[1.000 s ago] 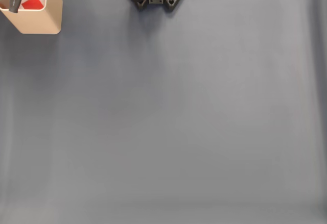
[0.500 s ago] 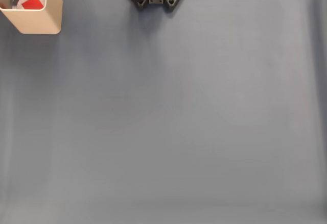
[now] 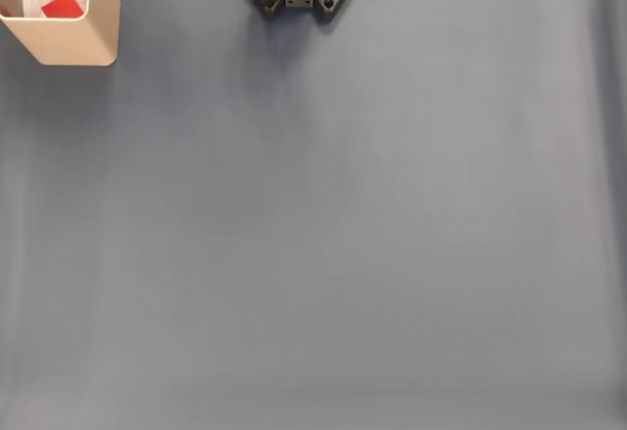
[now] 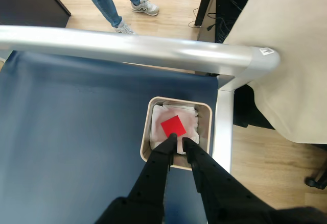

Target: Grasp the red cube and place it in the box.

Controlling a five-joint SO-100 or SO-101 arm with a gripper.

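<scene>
Red cube lies in box, beyond fingers.

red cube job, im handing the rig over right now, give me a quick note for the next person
Gripper: empty, raised above the box, jaws nearly together with only a slim gap; holding nothing.
Red cube: inside the box, lying on crumpled white padding; the fixed view shows it there too.
Box: at the corner of the blue mat, by the table's metal rail.
Done: cube grasped, carried and released into the box.
Left: nothing on the cube itself; probably just bring the arm back to rest.
Note: a person's legs are beyond the rail.
</scene>
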